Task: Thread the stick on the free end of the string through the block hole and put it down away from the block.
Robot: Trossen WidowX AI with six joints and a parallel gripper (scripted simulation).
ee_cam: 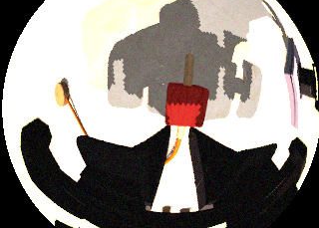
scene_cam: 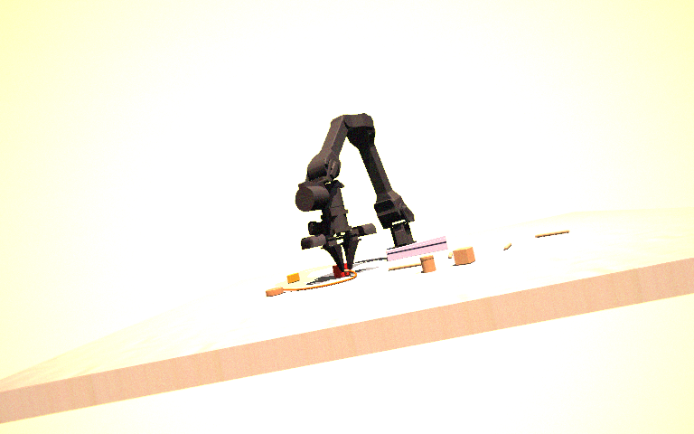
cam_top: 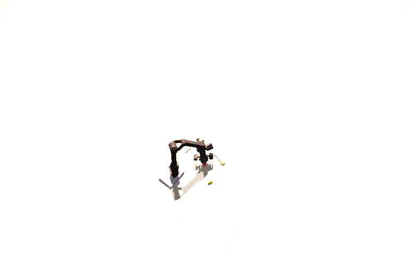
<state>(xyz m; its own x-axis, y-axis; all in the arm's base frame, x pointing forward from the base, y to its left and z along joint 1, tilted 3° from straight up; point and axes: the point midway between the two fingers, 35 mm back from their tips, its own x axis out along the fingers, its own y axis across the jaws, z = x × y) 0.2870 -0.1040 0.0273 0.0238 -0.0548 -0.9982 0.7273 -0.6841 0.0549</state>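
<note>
The red block (cam_top: 204,164) (scene_cam: 338,271) (ee_cam: 186,106) sits on the table. The stick (ee_cam: 188,70) runs through its hole: the dark far end sticks out beyond the block, and a short pale near end shows on the gripper's side. The string (cam_top: 217,158) (scene_cam: 313,287) (ee_cam: 78,119) curves from that near end back to the round button (cam_top: 222,162) (scene_cam: 274,291) (ee_cam: 60,95). My gripper (scene_cam: 346,268) (ee_cam: 179,130) is slightly open, with its fingertips low and close against the block's near side. The stick's near end lies between them, with a narrow gap on both sides.
A yellow piece (cam_top: 210,182) (scene_cam: 293,278) lies beyond the block. In the exterior view, a wooden cylinder (scene_cam: 427,264), a wooden cube (scene_cam: 464,255) and loose sticks, one far right (scene_cam: 552,233), lie to the right. The arm's pink base (scene_cam: 417,249) stands behind the cylinder.
</note>
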